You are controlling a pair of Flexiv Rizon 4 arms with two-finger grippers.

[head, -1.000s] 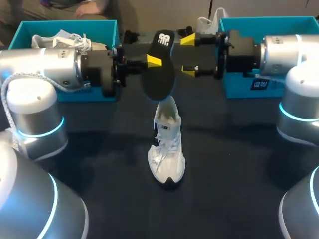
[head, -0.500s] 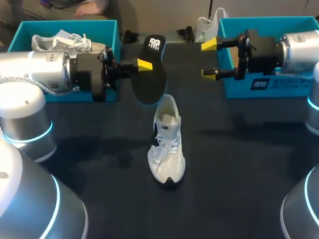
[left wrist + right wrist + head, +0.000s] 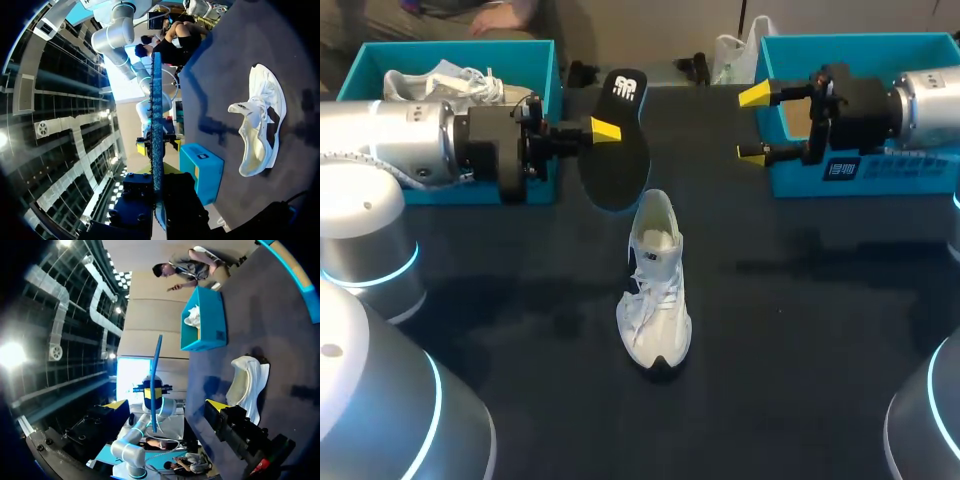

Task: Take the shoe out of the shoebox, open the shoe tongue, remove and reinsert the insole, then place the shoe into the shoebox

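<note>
On the table, outside the teal shoebox, the white shoe is stood. Its black insole is removed and clamped in the left gripper; the right gripper is spread apart, empty. Reinsertion and boxing are judged left.

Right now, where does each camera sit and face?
Head: above and behind, looking down on the table; both arms show.
Left wrist: on the left arm, looking along the left tool, which grips the insole edge-on.
Right wrist: on the right arm, facing the insole across the open right tool.
Shared: all show insole and white shoe.
</note>
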